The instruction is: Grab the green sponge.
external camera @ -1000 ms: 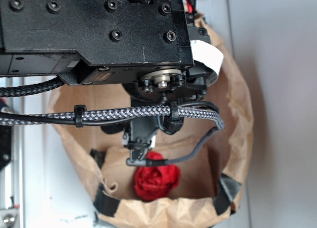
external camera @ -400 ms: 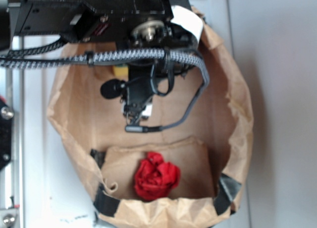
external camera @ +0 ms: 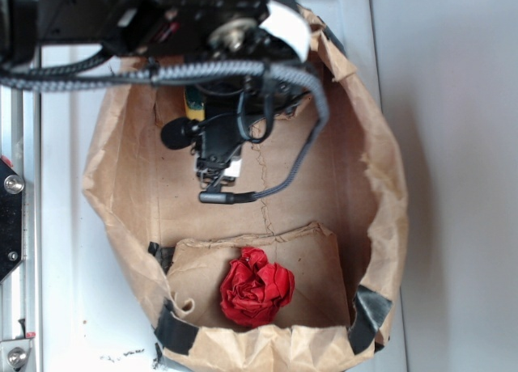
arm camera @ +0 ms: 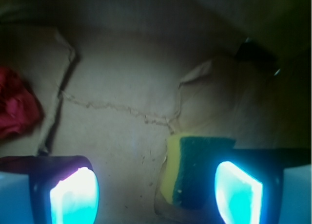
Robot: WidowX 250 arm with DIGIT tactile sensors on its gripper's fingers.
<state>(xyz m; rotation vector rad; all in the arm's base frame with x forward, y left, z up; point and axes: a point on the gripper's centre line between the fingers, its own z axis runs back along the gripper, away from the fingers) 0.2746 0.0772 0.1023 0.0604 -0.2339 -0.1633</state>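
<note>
The green sponge (arm camera: 197, 171), dark green top over yellow foam, lies on the brown paper floor of the bag. In the wrist view it sits between my two glowing fingers, close to the right finger (arm camera: 239, 195) and well apart from the left one. My gripper (arm camera: 157, 197) is open and holds nothing. In the exterior view the gripper (external camera: 213, 175) hangs inside the bag under the black arm. Only a small yellow and green corner of the sponge (external camera: 194, 107) shows beside it.
The brown paper bag (external camera: 380, 186) has tall crumpled walls all round, with black tape (external camera: 368, 311) at its near corners. A crumpled red paper ball (external camera: 257, 287) lies on a folded flap at the near end, and shows at the wrist view's left edge (arm camera: 14, 109).
The arm has travelled from over the red ball toward the far end of the bag. The gripper now stands over the sponge, whose corner has come into sight.
</note>
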